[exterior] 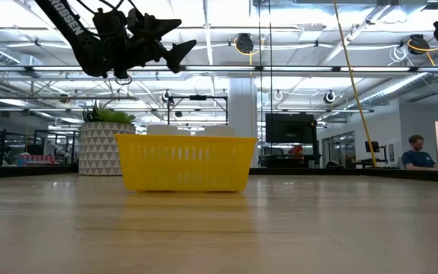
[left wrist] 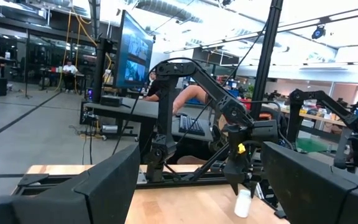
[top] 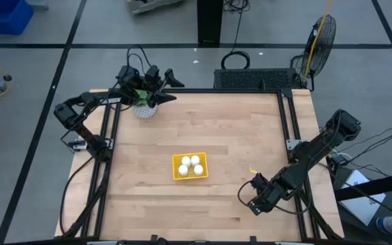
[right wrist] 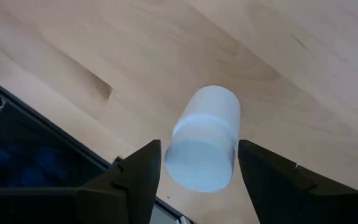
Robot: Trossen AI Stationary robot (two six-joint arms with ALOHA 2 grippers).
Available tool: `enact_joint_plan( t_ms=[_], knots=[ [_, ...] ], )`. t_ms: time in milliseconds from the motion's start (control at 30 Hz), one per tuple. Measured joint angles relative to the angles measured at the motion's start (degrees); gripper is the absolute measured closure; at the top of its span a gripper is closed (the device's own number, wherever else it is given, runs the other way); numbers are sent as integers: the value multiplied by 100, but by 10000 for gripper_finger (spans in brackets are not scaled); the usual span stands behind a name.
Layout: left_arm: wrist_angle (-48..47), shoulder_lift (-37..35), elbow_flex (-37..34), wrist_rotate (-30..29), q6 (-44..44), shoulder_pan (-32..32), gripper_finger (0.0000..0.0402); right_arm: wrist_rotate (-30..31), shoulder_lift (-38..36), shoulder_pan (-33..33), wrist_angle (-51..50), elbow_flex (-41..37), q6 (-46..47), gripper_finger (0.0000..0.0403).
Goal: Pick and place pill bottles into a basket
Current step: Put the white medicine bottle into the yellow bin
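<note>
The left claw (top: 171, 86) waits up high at the far left corner of the table (top: 237, 122), over the white plant pot (top: 143, 109). Its fingers are spread wide and it has nothing in them. It can stay there, out of the way.

In the middle of the table sits the yellow basket (top: 176, 174). Four pill bottles (top: 190, 165) already stand inside it, close together. There is free room along one side of the basket.

Far over on the right, near the front corner, is the right claw (top: 250, 197). Its wrist view shows the last bottle (right wrist: 205, 140), white and round, sitting between the two dark fingers (right wrist: 135, 180). The fingers are still open around the bottle, one on each side. The left wrist view shows the bottle under that claw with its bottom touching the wood, or maybe just above it; I cannot tell which.

So the job now looks like carrying this bottle to the basket. To do it well, the claw should first close its fingers on the bottle. It should lift straight up next, high enough to pass over the basket wall. Then it should go slowly toward the middle of the table. It should stop over the free room, not over the other caps. It should go down softly and only then let go, so the bottle stands up and does not knock its friends over.
</note>
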Motion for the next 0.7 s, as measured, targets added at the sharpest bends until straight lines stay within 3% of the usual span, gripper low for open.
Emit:
enact_joint_plan(
  t_ms=[700],
  knots=[
    [-3,0,0,2,-7,0,62,-148,33,4,95,0,89,195]
  ],
)
